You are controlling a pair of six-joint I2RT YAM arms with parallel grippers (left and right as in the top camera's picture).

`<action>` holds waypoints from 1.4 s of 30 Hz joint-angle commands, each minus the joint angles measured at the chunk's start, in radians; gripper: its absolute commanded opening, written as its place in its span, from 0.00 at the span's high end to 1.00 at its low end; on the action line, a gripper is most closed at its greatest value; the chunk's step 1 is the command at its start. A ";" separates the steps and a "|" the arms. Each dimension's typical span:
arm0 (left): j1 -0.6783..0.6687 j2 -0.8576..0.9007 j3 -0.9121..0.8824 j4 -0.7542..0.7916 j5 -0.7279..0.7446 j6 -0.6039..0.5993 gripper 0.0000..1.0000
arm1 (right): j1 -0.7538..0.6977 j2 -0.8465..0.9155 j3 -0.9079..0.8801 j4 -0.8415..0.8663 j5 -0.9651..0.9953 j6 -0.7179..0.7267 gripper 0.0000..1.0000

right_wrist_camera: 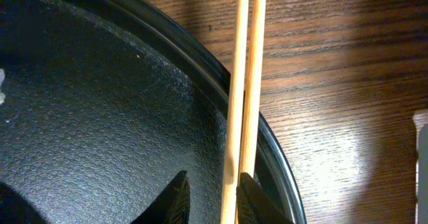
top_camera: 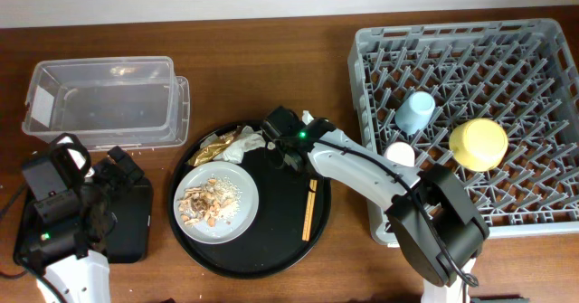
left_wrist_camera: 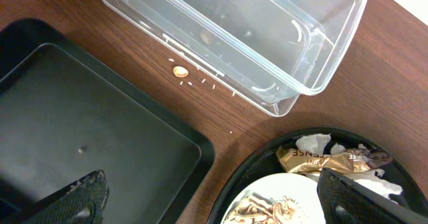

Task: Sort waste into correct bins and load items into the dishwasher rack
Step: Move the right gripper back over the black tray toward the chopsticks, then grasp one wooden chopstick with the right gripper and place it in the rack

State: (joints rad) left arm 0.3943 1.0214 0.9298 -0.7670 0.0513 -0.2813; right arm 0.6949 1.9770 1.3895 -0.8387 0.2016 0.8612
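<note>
The right hand (right_wrist_camera: 214,184) is low over the round tray (right_wrist_camera: 100,103). Its 2 fingers are only a little spread, and only the left chopstick runs between them; the right finger is over the other. The 2 sticks lie side by side at the tray's right side, and their far part passes over the rim toward the counter (right_wrist_camera: 348,83). The left stick is not in the middle of the gap: it lies close against 1 finger, and a free space shows beside the other. I cannot tell if any finger touches them.

The danger I see comes from this offset. If the hand closes like this, it may catch only 1 stick or push the pair sideways, and a stick may roll off the rim onto the counter. Held near 1 end, the pair may also swing or cross on the way to the rack (top_camera: 507,68) and catch on its pegs.

The left hand (left_wrist_camera: 207,184) is spread wide and holds nothing, near the corner of the black bin (left_wrist_camera: 80,117).
</note>
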 commanded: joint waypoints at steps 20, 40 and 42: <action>0.004 -0.001 0.014 0.002 -0.004 -0.006 0.01 | 0.034 0.029 -0.079 0.084 -0.063 0.012 0.74; 0.004 -0.001 0.014 0.002 -0.004 -0.006 0.01 | -0.037 -0.271 0.103 -0.040 0.101 -0.249 0.96; 0.004 -0.001 0.014 0.002 -0.004 -0.006 0.01 | -0.134 -0.344 0.111 -0.035 0.103 -0.325 0.96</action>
State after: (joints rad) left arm 0.3943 1.0214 0.9298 -0.7670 0.0513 -0.2813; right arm 0.6659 1.7195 1.4765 -0.8719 0.2306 0.6483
